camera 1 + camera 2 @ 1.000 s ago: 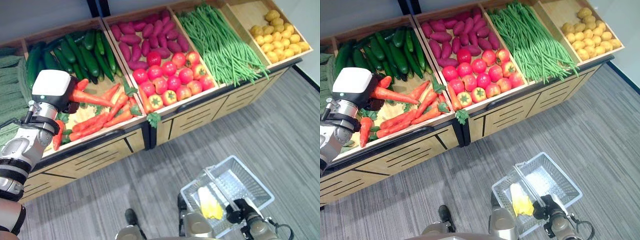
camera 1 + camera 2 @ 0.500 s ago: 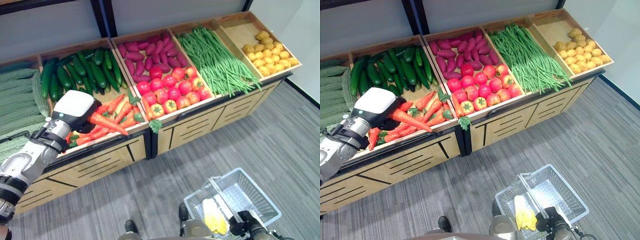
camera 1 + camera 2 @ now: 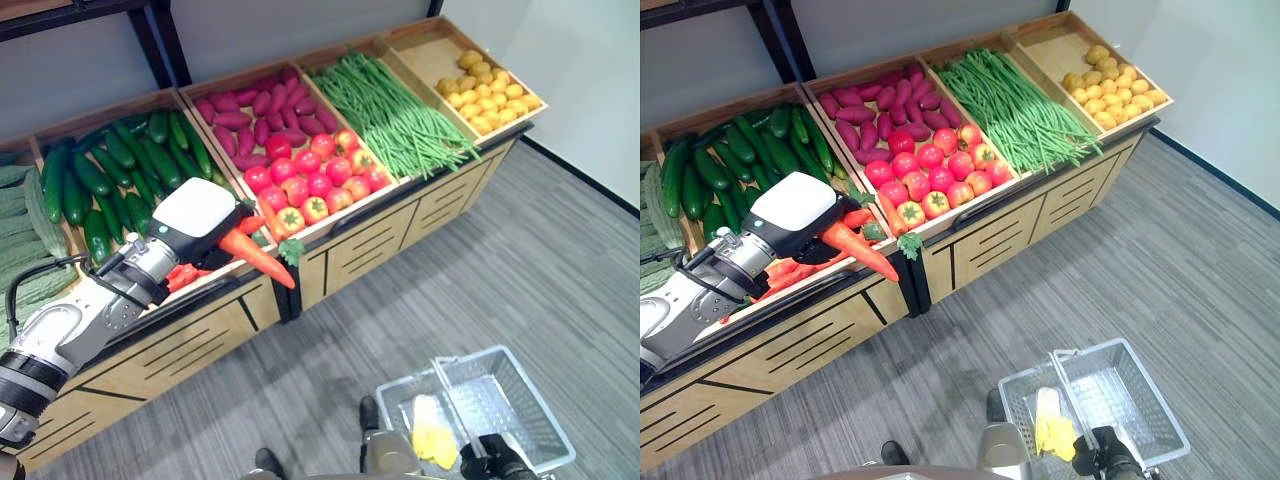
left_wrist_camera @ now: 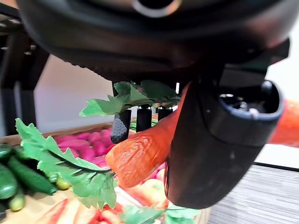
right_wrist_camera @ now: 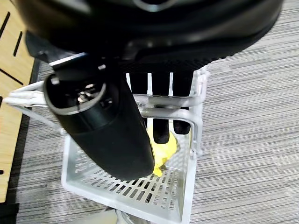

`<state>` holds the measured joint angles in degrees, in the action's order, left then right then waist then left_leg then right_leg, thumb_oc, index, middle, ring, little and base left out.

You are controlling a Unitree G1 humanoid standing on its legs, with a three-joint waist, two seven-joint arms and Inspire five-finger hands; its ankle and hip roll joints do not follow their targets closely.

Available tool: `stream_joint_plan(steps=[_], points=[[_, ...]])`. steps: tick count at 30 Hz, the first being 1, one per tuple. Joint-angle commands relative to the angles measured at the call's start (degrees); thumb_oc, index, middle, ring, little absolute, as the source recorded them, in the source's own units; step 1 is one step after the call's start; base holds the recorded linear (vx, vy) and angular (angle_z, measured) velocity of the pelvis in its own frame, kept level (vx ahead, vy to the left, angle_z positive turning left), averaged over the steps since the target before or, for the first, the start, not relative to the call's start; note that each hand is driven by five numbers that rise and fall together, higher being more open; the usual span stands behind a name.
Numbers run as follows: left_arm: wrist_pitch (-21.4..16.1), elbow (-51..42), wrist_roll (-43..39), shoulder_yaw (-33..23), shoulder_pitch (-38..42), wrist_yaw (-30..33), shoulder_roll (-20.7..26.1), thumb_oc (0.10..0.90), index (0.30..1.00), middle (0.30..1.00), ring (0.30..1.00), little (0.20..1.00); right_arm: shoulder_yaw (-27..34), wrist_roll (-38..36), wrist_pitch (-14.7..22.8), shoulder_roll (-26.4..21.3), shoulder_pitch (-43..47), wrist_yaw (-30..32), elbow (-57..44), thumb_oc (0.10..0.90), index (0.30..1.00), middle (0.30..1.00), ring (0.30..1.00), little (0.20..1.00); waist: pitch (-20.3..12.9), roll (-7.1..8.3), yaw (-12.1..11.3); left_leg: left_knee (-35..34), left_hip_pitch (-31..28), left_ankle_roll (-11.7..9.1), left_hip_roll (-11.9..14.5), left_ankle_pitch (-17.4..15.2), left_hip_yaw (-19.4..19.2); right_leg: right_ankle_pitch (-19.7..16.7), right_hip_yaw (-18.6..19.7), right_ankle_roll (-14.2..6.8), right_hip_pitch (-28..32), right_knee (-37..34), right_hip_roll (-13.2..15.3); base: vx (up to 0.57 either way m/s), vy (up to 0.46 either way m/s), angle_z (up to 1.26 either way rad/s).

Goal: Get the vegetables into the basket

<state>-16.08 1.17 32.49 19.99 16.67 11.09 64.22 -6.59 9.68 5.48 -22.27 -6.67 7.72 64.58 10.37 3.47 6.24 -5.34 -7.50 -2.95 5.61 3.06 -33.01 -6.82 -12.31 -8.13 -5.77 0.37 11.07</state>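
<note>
Left hand (image 3: 195,215) grips a carrot (image 3: 255,257) over the produce stand's (image 3: 380,235) front edge.
Fingers and thumb curl round the carrot's leafy end, its tip pointing toward 4 o'clock; the right hand (image 5: 159,100) curls round the basket's (image 3: 520,400) handle at 5 o'clock, a yellow-leaved cabbage (image 3: 432,438) inside.

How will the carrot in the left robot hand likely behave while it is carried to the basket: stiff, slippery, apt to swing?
The carrot probably stays stiff: it juts straight out of the left robot hand without sagging. Its tapered, smooth-looking body may slide in the grip, since most of its length hangs free past the fingers. The leafy top looks floppy and may flutter.
</note>
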Motion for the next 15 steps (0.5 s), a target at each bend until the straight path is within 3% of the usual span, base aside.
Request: stream_joint_plan(steps=[1,8,10,15], points=[[-0.6,-2.27,-4.32,-9.43,3.02,2.12,1.53,0.4,0.3,0.3,0.3,0.3,-0.42,1.4,1.52,-2.52,1.78,1.73,0.01,0.4,0.3,0.3,0.3,0.3,-2.18,-0.12,-1.57,2.94,1.58,0.45,-0.68,-3.98,4.38,1.68,-1.91,-4.65,1.6,10.38,4.88,-0.02,-0.127,-0.43],[-2.07,-4.66,-5.52,-11.08,0.26,1.41,0.37,0.4,0.3,0.3,0.3,0.3,-0.37,0.83,1.57,-2.81,1.5,2.22,0.7,0.4,0.3,0.3,0.3,0.3,-2.76,-1.02,-0.93,2.62,1.48,-2.58,2.69,-0.93,2.34,4.16,-2.87,-3.17,4.22,3.06,0.55,0.03,-0.201,-0.28],[-2.32,-5.59,-5.83,-11.35,-0.28,0.9,-1.02,0.4,0.3,0.3,0.3,0.3,-0.27,0.63,1.68,-3.81,1.39,2.38,0.04,0.4,0.3,0.3,0.3,0.3,-2.56,-2.05,-0.11,2.99,1.14,-4.23,4.7,0.56,1.77,4.78,-1.83,-2.14,5.14,1.26,-1.79,0.04,-0.277,-0.4],[-2.34,-5.17,-6.62,-10.55,0.32,0.64,-3.2,0.4,0.3,0.3,0.3,0.3,0.33,-0.3,1.92,-4.95,1.56,2.99,0.32,0.4,0.3,0.3,0.3,0.3,-2.02,-3.67,0.97,5.07,0.87,-6.1,7.61,1.84,1.16,6.3,-0.74,-0.26,5.84,1.31,-4.21,0.04,-0.199,-0.35]])
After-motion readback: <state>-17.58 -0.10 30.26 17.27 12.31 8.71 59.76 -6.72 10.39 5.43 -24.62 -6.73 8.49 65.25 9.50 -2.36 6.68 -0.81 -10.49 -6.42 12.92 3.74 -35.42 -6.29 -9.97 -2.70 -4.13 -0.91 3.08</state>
